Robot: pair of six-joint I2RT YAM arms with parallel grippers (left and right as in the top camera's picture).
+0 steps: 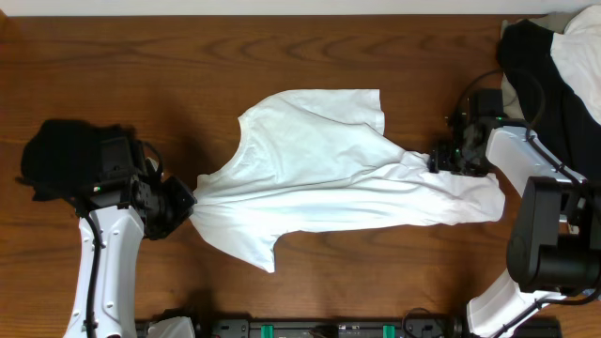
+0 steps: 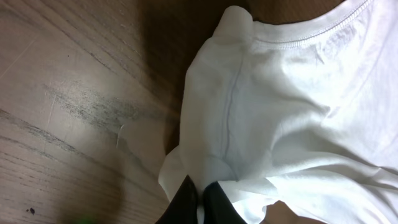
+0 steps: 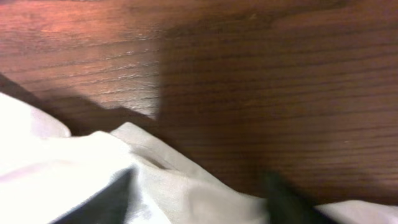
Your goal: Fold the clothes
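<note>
T-shirt (image 1: 319,174) spread across table (image 1: 113,66) between both arms, left gripper (image 1: 188,205) pinching its bunched left end, cloth fanning away from the tips, right gripper (image 1: 439,158) at the opposite end, fingers (image 3: 115,199) apart, cloth lying between them

The T-shirt (image 1: 319,169) is plain white all over, with white stitching along its hem. The bench (image 1: 113,66) under it is dark reddish-brown wood with wavy grain lines. A small garment (image 1: 47,164) at the left is solid black. The heap (image 1: 526,52) at the far right is black with pale, off-white cloth on it.
</note>
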